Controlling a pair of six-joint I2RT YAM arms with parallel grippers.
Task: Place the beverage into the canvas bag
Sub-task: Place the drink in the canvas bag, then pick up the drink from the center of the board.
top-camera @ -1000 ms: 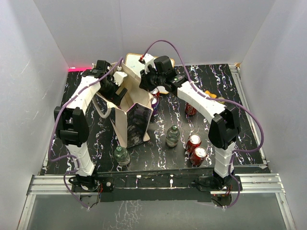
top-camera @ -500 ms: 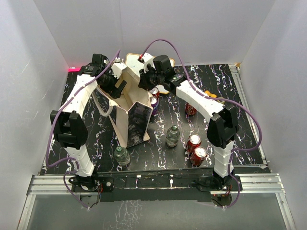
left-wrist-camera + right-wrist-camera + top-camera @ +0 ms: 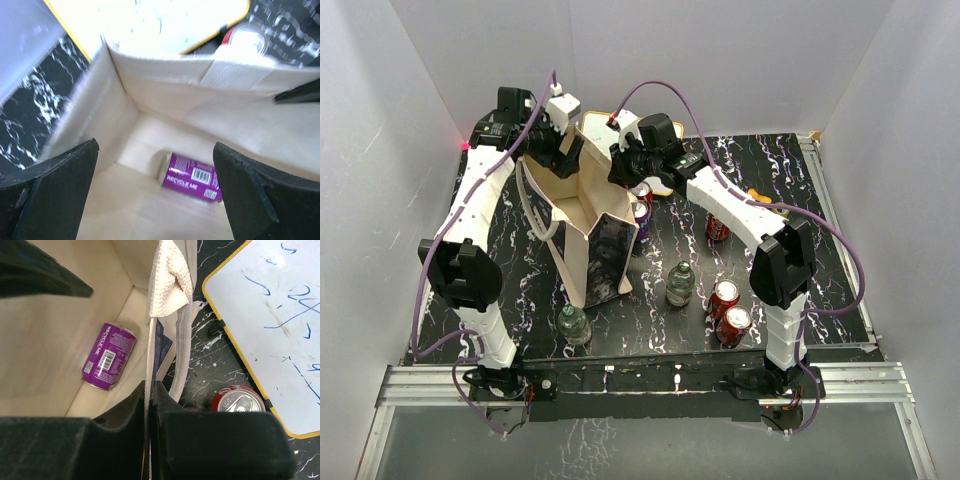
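Observation:
The canvas bag [image 3: 578,215] stands open at the back left of the table, its rim also in the left wrist view [image 3: 165,70]. A purple can [image 3: 192,177] lies on its side on the bag's floor; it also shows in the right wrist view [image 3: 109,356]. My left gripper [image 3: 563,150] hangs open and empty above the bag's mouth [image 3: 155,150], looking down at the can. My right gripper [image 3: 620,172] is shut on the bag's right rim [image 3: 152,390], next to the looped handle [image 3: 170,280].
A white board with a yellow frame [image 3: 270,315] lies behind the bag. A red can [image 3: 239,399] and a purple can [image 3: 642,212] stand just right of the bag. Three more red cans [image 3: 725,295] and two green bottles [image 3: 680,283] stand nearer the front.
My left gripper has risen and moved slightly toward the back, still above the bag's mouth. My right gripper has kept its hold on the rim.

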